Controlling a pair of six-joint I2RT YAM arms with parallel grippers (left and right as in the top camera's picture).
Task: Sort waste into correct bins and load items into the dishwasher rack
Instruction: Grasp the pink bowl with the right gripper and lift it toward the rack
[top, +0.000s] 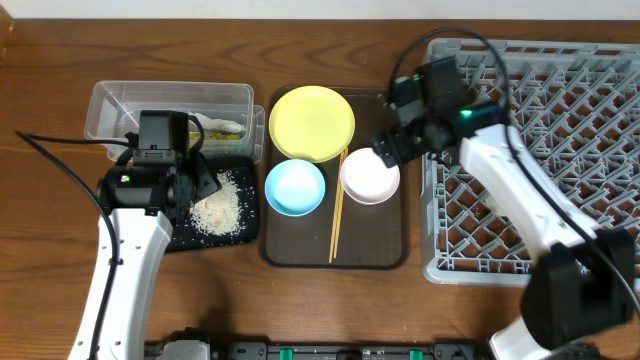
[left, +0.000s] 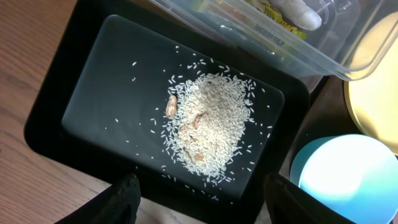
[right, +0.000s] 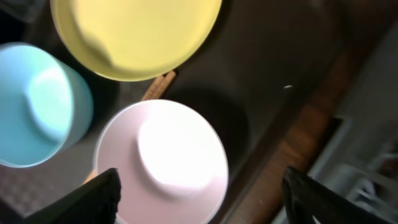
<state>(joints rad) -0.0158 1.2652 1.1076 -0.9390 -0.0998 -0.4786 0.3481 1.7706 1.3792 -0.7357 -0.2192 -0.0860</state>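
The rice heap (top: 220, 207) lies in the black tray (top: 180, 235); it also shows in the left wrist view (left: 208, 118) in that tray (left: 81, 102). The clear tub (top: 105, 105) holds the yellow-green wrapper (top: 224, 129) and a white scrap (left: 298, 11). The yellow plate (top: 312, 122), blue bowl (top: 295, 186), pinkish bowl (top: 368, 178) and chopsticks (top: 337, 222) sit on the brown serving tray (top: 370, 250). My left gripper (left: 202, 202) is open and empty above the black tray's near edge. My right gripper (right: 202, 199) is open over the pinkish bowl (right: 165, 162). The grey rack (top: 560, 150) stands at right. The green cup is out of view.
The wooden table (top: 40, 250) shows round the trays. A black cable (top: 60, 150) crosses the table at left. The right arm reaches over the rack's left edge.
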